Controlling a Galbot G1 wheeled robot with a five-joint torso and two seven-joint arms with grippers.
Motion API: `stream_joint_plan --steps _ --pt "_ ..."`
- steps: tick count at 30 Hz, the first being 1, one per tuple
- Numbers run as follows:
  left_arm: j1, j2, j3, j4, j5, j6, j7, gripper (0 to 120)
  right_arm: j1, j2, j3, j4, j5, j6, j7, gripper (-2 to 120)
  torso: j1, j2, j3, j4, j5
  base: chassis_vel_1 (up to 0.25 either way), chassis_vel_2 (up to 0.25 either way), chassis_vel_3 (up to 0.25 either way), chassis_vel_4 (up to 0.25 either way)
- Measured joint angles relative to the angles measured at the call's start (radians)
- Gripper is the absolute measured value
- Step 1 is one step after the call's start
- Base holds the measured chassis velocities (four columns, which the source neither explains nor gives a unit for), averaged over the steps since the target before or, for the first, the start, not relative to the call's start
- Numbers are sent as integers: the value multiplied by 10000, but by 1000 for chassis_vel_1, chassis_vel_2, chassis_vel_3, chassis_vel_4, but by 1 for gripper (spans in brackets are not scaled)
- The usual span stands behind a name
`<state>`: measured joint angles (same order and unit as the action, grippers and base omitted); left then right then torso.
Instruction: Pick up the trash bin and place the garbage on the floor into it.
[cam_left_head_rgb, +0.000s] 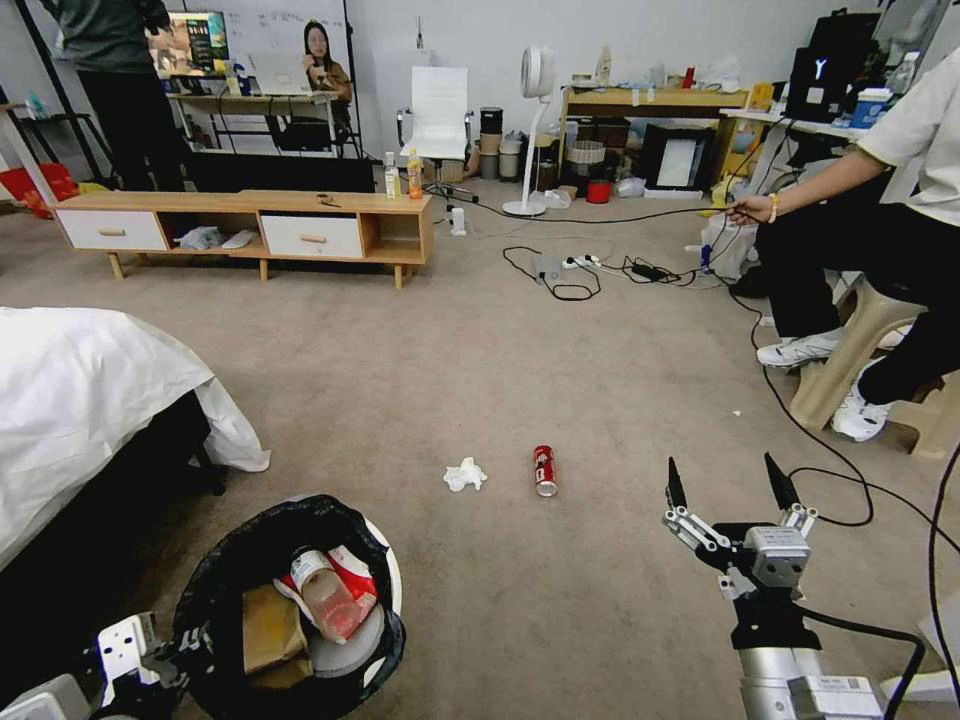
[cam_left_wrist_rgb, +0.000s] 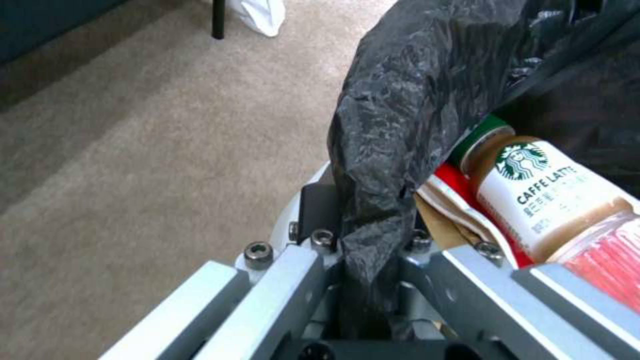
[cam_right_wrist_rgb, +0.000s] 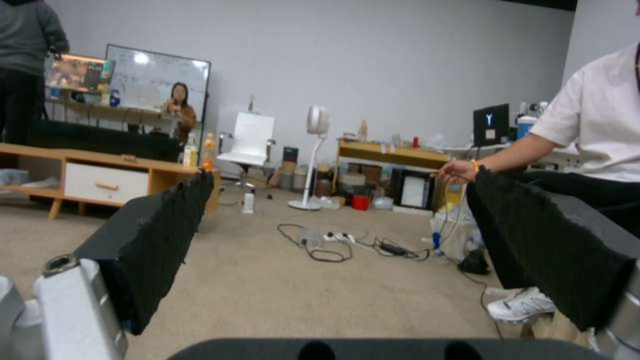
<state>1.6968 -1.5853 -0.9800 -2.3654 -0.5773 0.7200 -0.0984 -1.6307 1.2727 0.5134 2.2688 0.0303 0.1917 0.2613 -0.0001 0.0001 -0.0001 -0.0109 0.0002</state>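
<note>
The trash bin (cam_left_head_rgb: 212, 588), white with a black bag over its rim, sits low at my left in the head view. My left gripper (cam_left_wrist_rgb: 365, 235) is shut on its bagged rim (cam_left_wrist_rgb: 400, 115). Inside lie a green-capped bottle (cam_left_wrist_rgb: 543, 195), a red-white snack wrapper (cam_left_head_rgb: 352, 566) and a brown paper piece (cam_left_head_rgb: 268, 625). On the floor (cam_left_head_rgb: 450, 360) ahead rest a red soda can (cam_left_head_rgb: 544, 470) on its side and a crumpled white tissue (cam_left_head_rgb: 465, 475). My right gripper (cam_left_head_rgb: 725, 478) hovers open to the right of the can, its fingers (cam_right_wrist_rgb: 157, 235) spread wide with nothing between them.
A bed with a white sheet (cam_left_head_rgb: 90, 400) borders the left. A low wooden cabinet (cam_left_head_rgb: 250, 225) stands at the back. A person sits on a stool (cam_left_head_rgb: 860, 340) at the right, with black cables (cam_left_head_rgb: 830, 480) trailing on the carpet close to my right arm. A power strip (cam_left_head_rgb: 580, 265) lies farther off.
</note>
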Motion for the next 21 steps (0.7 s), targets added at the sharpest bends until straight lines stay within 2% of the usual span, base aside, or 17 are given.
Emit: stream_joint_plan --steps 7,21 --pt "6 -34 0 1 13 0 0 2 24 -50 -4 -85 23 58 1 100 1 0 2 -1 -3 -216 191 202 -209" --pt "19 -98 -12 30 71 -2 -1 2 91 -98 -41 -230 28 116 30 100 0 -1 2 0 -1 -164 175 171 -173"
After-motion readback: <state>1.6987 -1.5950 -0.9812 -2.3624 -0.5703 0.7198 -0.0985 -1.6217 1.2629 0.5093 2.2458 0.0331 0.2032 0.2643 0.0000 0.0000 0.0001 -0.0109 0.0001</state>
